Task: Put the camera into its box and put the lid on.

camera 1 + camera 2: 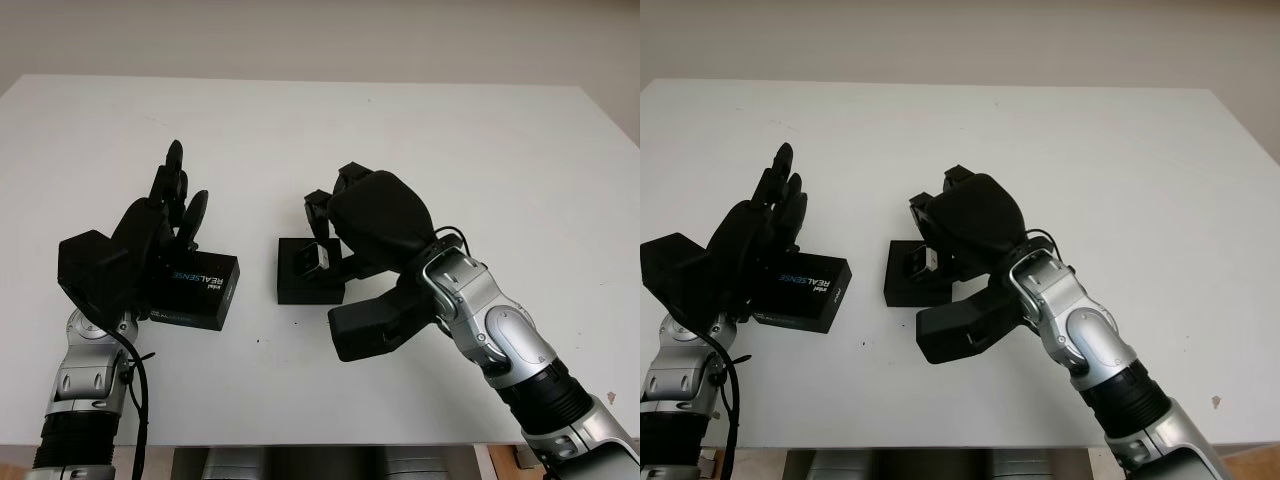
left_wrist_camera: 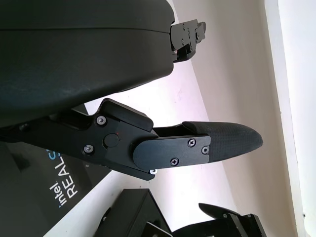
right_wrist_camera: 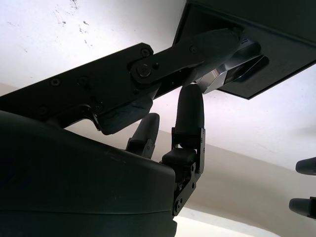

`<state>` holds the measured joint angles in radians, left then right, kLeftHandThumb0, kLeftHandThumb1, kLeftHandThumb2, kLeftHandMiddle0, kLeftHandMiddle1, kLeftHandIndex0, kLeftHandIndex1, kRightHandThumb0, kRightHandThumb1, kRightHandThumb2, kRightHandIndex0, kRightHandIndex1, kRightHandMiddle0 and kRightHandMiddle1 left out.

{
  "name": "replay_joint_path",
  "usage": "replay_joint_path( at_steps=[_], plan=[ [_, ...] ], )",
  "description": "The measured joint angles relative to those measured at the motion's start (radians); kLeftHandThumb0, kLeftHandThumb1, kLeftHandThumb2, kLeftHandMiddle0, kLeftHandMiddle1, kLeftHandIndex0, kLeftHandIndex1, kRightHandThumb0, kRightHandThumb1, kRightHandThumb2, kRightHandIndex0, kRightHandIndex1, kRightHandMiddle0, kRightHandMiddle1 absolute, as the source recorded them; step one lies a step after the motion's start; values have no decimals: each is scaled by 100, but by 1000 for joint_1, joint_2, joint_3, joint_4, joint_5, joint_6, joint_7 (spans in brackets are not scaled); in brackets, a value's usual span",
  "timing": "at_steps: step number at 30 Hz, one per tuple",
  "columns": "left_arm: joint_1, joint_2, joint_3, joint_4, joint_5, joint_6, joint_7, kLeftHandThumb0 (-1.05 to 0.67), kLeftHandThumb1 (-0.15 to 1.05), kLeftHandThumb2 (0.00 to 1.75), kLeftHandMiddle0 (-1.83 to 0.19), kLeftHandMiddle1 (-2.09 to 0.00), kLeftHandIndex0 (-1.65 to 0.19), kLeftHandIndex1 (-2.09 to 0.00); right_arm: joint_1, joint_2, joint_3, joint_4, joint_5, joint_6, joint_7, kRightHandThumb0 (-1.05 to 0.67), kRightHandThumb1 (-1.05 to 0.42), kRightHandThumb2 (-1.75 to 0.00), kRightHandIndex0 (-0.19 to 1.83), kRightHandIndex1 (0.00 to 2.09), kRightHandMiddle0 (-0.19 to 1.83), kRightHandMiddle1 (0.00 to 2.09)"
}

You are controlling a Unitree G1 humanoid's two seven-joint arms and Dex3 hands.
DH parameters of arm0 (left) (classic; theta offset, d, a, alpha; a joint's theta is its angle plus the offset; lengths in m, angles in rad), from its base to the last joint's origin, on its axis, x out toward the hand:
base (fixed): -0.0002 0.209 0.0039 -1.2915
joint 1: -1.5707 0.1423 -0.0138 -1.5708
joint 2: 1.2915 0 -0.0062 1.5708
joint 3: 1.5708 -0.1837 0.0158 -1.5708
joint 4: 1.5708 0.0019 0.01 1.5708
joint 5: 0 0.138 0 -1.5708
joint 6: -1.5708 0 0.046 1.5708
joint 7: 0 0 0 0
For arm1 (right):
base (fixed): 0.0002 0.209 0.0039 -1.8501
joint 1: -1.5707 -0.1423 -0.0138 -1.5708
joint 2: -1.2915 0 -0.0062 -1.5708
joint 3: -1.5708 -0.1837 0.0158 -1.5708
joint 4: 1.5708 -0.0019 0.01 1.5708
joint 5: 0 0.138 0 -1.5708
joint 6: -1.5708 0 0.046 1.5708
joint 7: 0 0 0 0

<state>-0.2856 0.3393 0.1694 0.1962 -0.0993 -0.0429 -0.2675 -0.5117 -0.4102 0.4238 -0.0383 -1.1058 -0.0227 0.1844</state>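
Right hand grips the silver camera, lowering it into the open black box mid-desk. Left hand, released, hovers beside the RealSense lid. Right wrist view: fingers pinch it; next, release inside.

Black lid with white-and-blue lettering, black box, silver camera, white table.

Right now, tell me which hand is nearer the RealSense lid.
Left. The left hand is over the lid's near-left end, open. The right hand is off to the lid's right, fingers on the camera in the box.
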Motion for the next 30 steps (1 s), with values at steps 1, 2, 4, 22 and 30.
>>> replay_joint_path(
  at_steps=[1,2,4,22,30],
  plan=[
    [0,0,0,0,0,0,0,-89,105,51,19,0,19,0,0,0,1,0,0,0,1,-90,-94,-6,22,109,43,143],
    [0,0,0,0,0,0,1,-88,105,50,19,0,19,0,0,0,2,1,-1,0,2,-90,-94,-6,21,110,42,143],
    [0,0,0,0,0,1,1,-88,105,50,19,0,19,0,-1,0,3,1,-2,0,8,-90,-94,-5,20,111,41,143],
    [0,0,0,0,1,1,6,-89,105,51,19,0,19,0,-10,-1,12,1,-11,0,21,-88,-94,-5,17,115,40,137],
    [0,0,0,0,0,0,9,-88,105,50,19,0,19,0,-25,-4,8,1,-11,0,31,-87,-93,-5,24,100,44,116]
  ],
)
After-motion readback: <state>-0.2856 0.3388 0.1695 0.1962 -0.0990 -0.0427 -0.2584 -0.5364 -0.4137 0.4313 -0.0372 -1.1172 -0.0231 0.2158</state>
